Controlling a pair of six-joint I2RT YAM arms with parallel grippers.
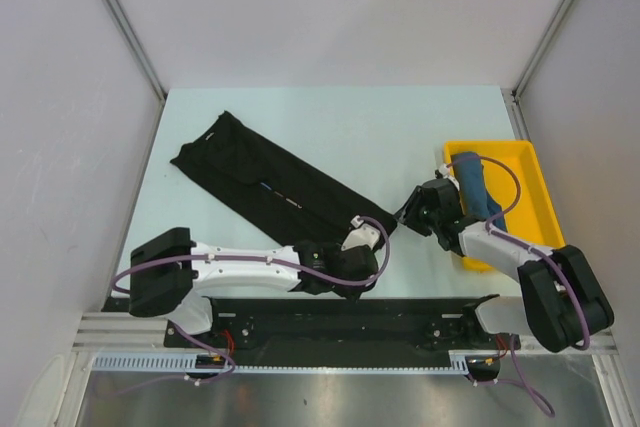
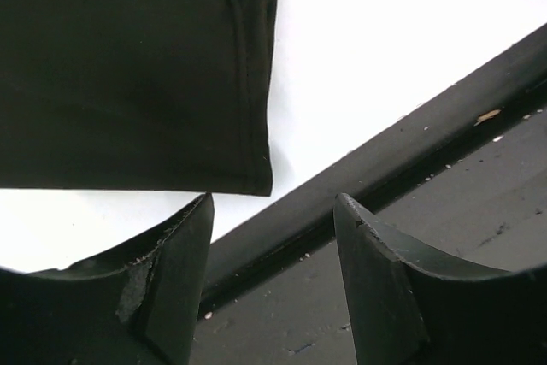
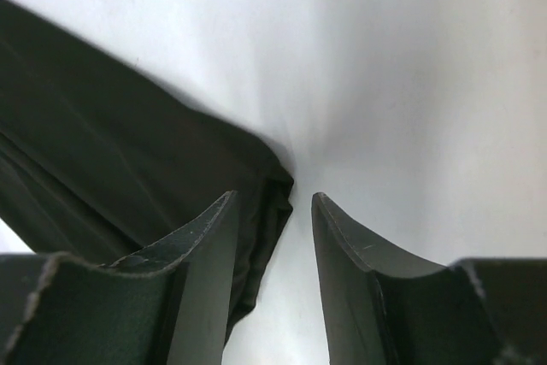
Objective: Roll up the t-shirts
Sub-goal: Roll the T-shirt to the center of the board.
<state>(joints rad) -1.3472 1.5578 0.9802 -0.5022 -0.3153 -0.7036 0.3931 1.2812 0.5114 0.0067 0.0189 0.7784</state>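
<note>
At the near end of the black t-shirt [image 1: 270, 182] I see my left gripper [image 2: 273, 203] and right gripper [image 3: 273, 198], fingers apart, empty; the teal t-shirt [image 1: 475, 182] sits rolled in the yellow tray [image 1: 530, 187]

Black t-shirt [image 1: 270, 185]: folded into a long flat strip, lying diagonally across table [image 1: 350, 117], unrolled. Teal-blue t-shirt [image 1: 472, 182]: seemingly rolled, lying in yellow tray [image 1: 535, 197].

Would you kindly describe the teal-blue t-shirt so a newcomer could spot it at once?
On the pale table, look to the right edge for the yellow tray. The teal-blue t-shirt lies inside it. Unlike the black t-shirt folded flat in a long strip mid-table, it is a compact blue roll.
</note>
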